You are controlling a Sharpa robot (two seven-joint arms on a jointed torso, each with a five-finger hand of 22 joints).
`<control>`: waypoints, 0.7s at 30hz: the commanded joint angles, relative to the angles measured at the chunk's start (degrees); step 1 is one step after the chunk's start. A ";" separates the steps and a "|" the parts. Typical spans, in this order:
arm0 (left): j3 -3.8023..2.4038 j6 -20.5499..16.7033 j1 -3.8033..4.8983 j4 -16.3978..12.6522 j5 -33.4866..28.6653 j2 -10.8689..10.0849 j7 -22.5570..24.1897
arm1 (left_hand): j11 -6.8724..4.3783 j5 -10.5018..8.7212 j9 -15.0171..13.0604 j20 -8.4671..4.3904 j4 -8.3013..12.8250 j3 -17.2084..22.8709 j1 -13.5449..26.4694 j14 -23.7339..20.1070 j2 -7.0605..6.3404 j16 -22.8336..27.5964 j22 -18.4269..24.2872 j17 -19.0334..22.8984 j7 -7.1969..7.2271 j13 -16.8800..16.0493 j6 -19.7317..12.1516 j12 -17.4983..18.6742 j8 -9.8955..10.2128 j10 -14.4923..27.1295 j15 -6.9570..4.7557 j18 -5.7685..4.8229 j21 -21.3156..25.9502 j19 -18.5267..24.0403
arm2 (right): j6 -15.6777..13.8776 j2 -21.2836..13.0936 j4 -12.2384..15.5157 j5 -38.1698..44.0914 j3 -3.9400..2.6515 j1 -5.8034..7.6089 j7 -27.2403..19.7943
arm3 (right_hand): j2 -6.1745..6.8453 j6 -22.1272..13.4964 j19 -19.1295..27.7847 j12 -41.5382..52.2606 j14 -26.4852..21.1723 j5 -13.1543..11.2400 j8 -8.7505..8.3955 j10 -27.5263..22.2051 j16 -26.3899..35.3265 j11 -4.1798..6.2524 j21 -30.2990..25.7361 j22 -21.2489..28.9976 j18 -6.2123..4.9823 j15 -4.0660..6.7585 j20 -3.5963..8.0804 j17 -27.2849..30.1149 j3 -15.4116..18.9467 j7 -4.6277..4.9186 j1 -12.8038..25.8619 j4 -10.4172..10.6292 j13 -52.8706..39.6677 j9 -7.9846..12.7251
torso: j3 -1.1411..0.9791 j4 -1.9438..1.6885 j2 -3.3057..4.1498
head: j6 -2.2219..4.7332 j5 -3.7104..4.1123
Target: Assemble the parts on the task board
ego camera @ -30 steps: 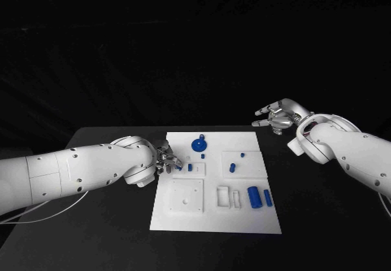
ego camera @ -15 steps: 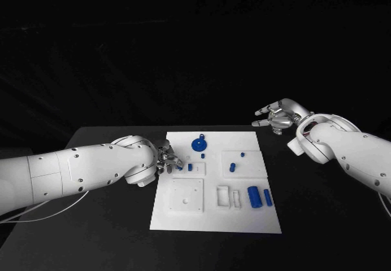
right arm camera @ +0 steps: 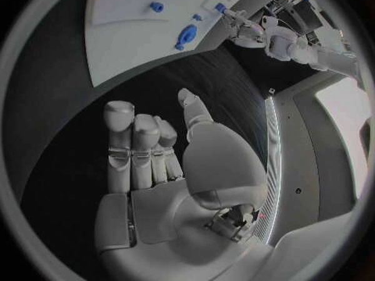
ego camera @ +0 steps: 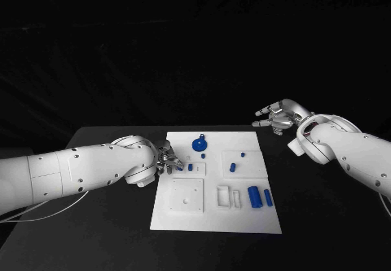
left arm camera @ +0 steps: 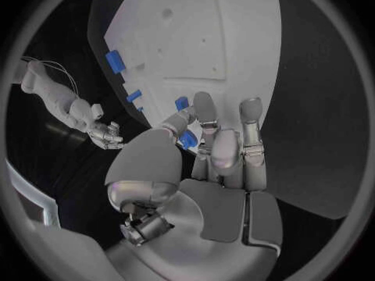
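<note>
Task board (ego camera: pixel 213 223) under left hand (ego camera: pixel 167 161), blue part (left arm camera: pixel 187 140) pinched in wrist view; right hand (ego camera: pixel 279 116) empty, loosely spread.

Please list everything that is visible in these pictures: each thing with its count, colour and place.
table: one, black, under everything.
task board: one, white, middle of the table.
round part: one, blue, far end of the board.
long parts: two, blue, side by side near the board's right edge.
small parts: a few, blue, across the board's middle; exact count unclear.
left hand: one, silver, at the board's left edge, fingertips at a small blue part.
right hand: one, silver, raised beyond the board's far right corner, holding nothing.
</note>
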State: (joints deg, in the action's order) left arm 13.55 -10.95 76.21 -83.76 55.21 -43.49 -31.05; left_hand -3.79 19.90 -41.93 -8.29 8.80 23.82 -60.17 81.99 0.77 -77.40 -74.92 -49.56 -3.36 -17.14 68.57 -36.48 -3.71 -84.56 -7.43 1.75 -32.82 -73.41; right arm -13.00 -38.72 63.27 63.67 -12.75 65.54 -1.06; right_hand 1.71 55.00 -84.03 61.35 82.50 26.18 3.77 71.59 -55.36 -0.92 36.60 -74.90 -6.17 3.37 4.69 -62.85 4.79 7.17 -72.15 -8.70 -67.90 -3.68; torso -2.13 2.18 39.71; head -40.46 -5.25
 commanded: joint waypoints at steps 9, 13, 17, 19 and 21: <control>0.30 1.62 -0.45 0.19 1.63 -0.10 -1.57 | -0.91 -0.46 -10.24 -0.07 -0.38 -0.18 -0.81 -0.05 0.81 0.14 -1.05 -0.03 5.48 0.14 8.08 0.08 -0.43 -2.28 -0.02 -0.42 -0.18 0.24 | 0.67 -0.02 0.12 0.36 -0.02 -0.05 -0.25 | -0.26 0.53 -2.87 -0.31 -0.16 0.36 -0.18 -0.16 0.25 0.04 -0.20 -3.19 -0.98 0.00 -0.27 -0.02 -0.14 -0.03 0.14 -0.23 0.03 -0.02 | -0.01 0.04 0.00 | 0.07 -0.04; 0.30 0.97 -0.48 0.15 1.78 -0.11 -1.46 | -0.92 -0.47 -10.23 -0.06 -0.55 -0.16 -0.76 -0.03 0.91 0.12 -1.05 -0.06 5.49 0.16 8.08 0.05 -0.45 -2.28 -0.02 -0.40 -0.19 0.22 | 0.67 -0.03 0.13 0.36 -0.02 -0.05 -0.24 | -0.26 0.53 -2.87 -0.31 -0.16 0.36 -0.18 -0.16 0.25 0.04 -0.20 -3.19 -0.98 0.00 -0.27 -0.02 -0.14 -0.03 0.14 -0.23 0.03 -0.02 | -0.01 0.04 0.02 | 0.21 -0.04; 0.30 0.15 -0.63 -0.01 1.71 -0.16 -1.32 | -0.92 -0.46 -10.23 -0.06 -0.58 -0.15 -0.74 -0.04 0.93 0.13 -1.05 -0.05 5.49 0.17 8.08 0.04 -0.45 -2.28 -0.02 -0.40 -0.19 0.22 | 0.75 -0.07 0.15 0.36 -0.02 -0.05 -0.18 | -0.26 0.53 -2.87 -0.31 -0.16 0.36 -0.18 -0.16 0.25 0.04 -0.20 -3.19 -0.98 0.00 -0.27 -0.02 -0.14 -0.03 0.14 -0.23 0.03 -0.02 | -0.03 0.00 -0.02 | 0.45 0.03; 0.30 -0.13 -0.70 -0.05 1.67 -0.17 -1.29 | -0.91 -0.43 -10.24 -0.04 -0.71 -0.07 -0.66 -0.08 1.01 0.15 -1.04 -0.01 5.49 0.20 8.08 0.07 -0.46 -2.28 -0.02 -0.36 -0.17 0.25 | 0.77 -0.07 0.16 0.36 -0.02 -0.05 -0.17 | -0.26 0.53 -2.87 -0.31 -0.16 0.36 -0.18 -0.16 0.25 0.04 -0.20 -3.19 -0.98 0.00 -0.27 -0.02 -0.14 -0.03 0.14 -0.23 0.03 -0.02 | -0.05 -0.02 -0.03 | 0.39 0.02; 0.30 -0.40 -0.77 -0.09 1.65 -0.19 -1.28 | -0.92 -0.42 -10.25 -0.04 -0.82 -0.03 -0.58 -0.07 1.09 0.17 -1.04 0.04 5.50 0.22 8.07 0.07 -0.46 -2.27 -0.03 -0.34 -0.17 0.23 | 0.77 -0.08 0.16 0.36 -0.02 -0.05 -0.18 | -0.26 0.53 -2.87 -0.31 -0.16 0.36 -0.18 -0.16 0.25 0.04 -0.20 -3.19 -0.98 0.00 -0.27 -0.02 -0.14 -0.03 0.14 -0.23 0.03 -0.02 | -0.07 -0.04 -0.03 | 0.34 0.04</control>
State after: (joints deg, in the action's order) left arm 13.57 -11.47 75.94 -83.73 56.52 -43.68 -31.41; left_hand -3.79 19.59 -48.01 -8.29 8.30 23.82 -60.17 82.04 0.77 -77.39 -74.91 -49.56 -3.36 -16.98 68.57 -36.48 -3.93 -84.56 -7.29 1.75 -32.82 -73.41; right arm -12.97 -38.79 63.32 63.67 -12.75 65.52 -1.05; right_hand 1.72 55.00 -84.03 61.35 82.50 26.18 3.77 71.59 -55.35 -0.92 36.60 -74.90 -6.17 3.37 4.70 -62.85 4.79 7.17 -72.16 -8.70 -67.90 -3.68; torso -2.16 2.17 39.71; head -40.05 -5.22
